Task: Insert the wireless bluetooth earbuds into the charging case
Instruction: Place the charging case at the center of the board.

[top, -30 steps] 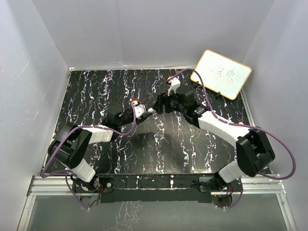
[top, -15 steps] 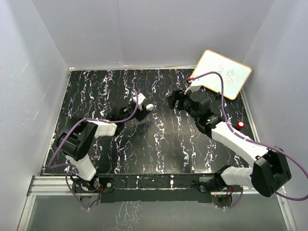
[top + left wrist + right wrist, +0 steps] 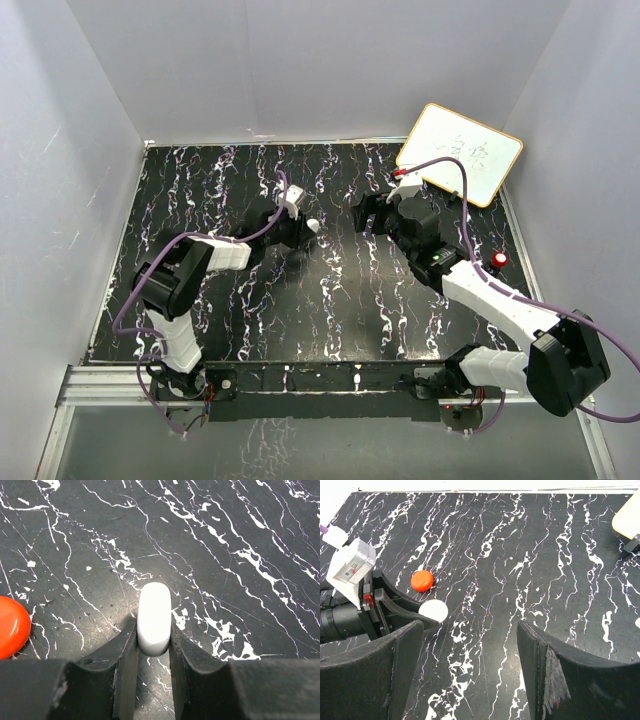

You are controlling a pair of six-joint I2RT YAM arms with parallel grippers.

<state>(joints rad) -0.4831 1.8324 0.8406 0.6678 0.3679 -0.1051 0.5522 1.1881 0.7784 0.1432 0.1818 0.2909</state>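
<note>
My left gripper point(image 3: 154, 632) is shut on a white round puck point(image 3: 154, 617), held on edge just above the black marbled table. From the right wrist the same white puck point(image 3: 433, 611) shows as a disc at the left gripper's tips. A red round puck point(image 3: 422, 580) lies flat on the table just beyond it, and the red puck point(image 3: 10, 626) sits at the left edge of the left wrist view. My right gripper point(image 3: 469, 630) hangs open and empty to the right of the white puck point(image 3: 313, 224). No earbuds show. I cannot tell whether either puck is the charging case.
A whiteboard with a wooden frame point(image 3: 460, 152) leans at the back right corner. White walls close in the marbled table point(image 3: 330, 310) on three sides. The two wrists stand close together at mid-table, the right gripper point(image 3: 366, 214) beside the left gripper point(image 3: 303, 228).
The two grippers, which met at mid-table a second ago, have parted. The right one drew back to the right and opened wider. The left one moved lower, still holding the white puck.
</note>
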